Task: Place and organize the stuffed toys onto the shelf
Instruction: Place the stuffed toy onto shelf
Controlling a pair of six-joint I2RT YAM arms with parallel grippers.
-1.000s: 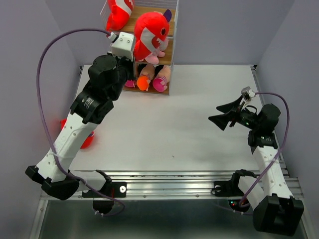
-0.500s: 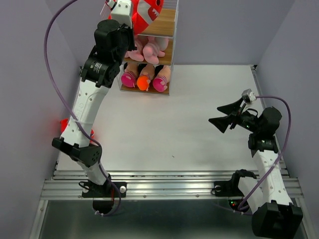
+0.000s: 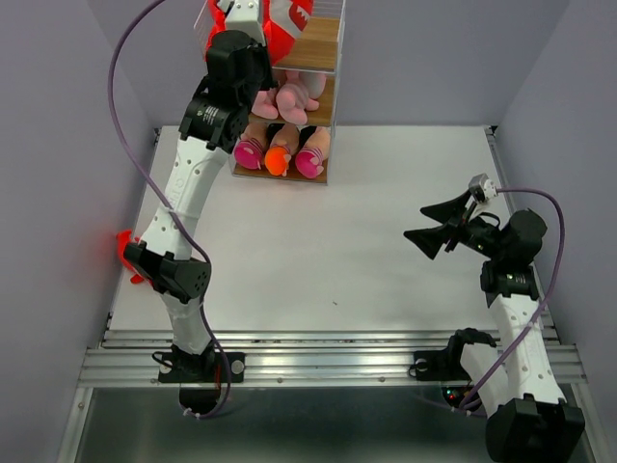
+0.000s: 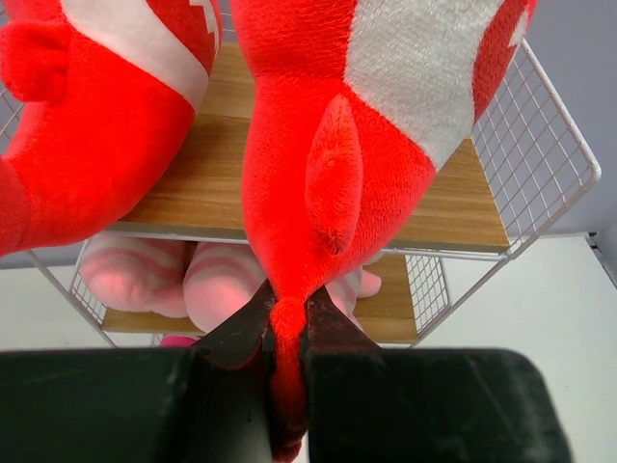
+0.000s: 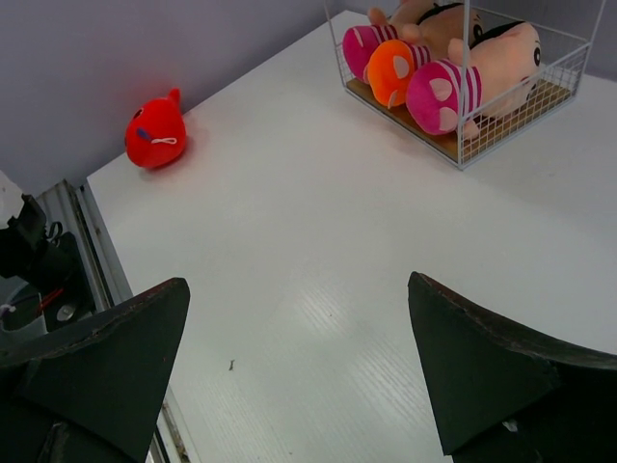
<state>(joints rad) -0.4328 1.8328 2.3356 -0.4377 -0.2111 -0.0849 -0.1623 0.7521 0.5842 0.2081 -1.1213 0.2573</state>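
My left gripper (image 4: 285, 323) is shut on the tail of a red shark (image 4: 366, 145) and holds it over the shelf's top board (image 4: 207, 198), next to a second red shark (image 4: 96, 116) lying there. In the top view this gripper (image 3: 258, 21) is at the shelf (image 3: 323, 46) top. Pink striped-leg animals (image 3: 284, 98) fill the middle tier and dolls (image 3: 281, 154) the bottom tier. A third red shark (image 5: 156, 132) lies on the table at the far left, partly behind the left arm (image 3: 125, 246). My right gripper (image 5: 299, 367) is open and empty above the table's right side (image 3: 431, 224).
The white table (image 3: 328, 251) is walled by grey panels on three sides. The left arm's elbow (image 3: 174, 275) hangs low near the table's left edge, close to the loose shark. A metal rail (image 3: 328, 362) runs along the near edge.
The left arm has moved the held shark from in front of the shelf level and back over the top tier. The right arm has hardly moved.
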